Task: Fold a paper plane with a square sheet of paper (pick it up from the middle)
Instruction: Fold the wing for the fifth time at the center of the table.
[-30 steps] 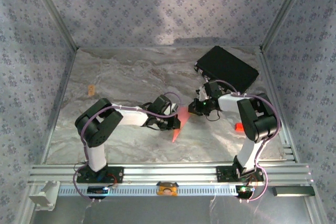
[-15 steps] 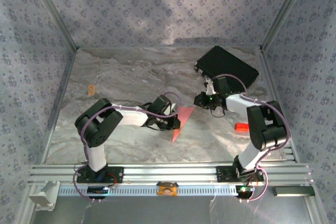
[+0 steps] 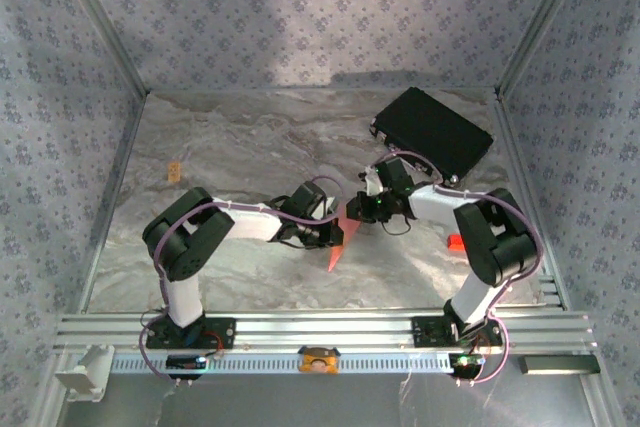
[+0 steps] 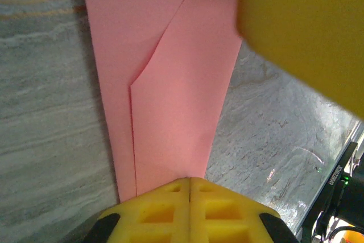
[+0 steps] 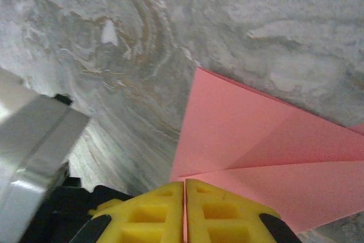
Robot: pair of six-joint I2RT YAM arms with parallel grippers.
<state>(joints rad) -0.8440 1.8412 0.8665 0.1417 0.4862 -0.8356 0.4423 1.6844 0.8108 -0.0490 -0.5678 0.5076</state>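
paper plane (image 4: 170, 83) top cropped — yellow shape (image 4: 307, 32) blurred

right gripper (image 5: 185, 190) yellow fingertips slightly apart over the near corner of the folded salmon-pink paper (image 5: 256, 140), creases fanning rightward, flat on grey marbled tabletop (image 5: 227, 27), blurred silver-grey housing (image 5: 28, 146) at left

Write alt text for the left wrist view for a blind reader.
The left tool is shut on a folded pink paper that stretches away over the grey marbled table. A blurred yellow block sits at upper right.

Blk/wht arms (image 3: 240, 219), lilac cables (image 3: 318, 181), yellow fingers (image 4: 162, 211), maybe green LED (image 4: 343, 179).
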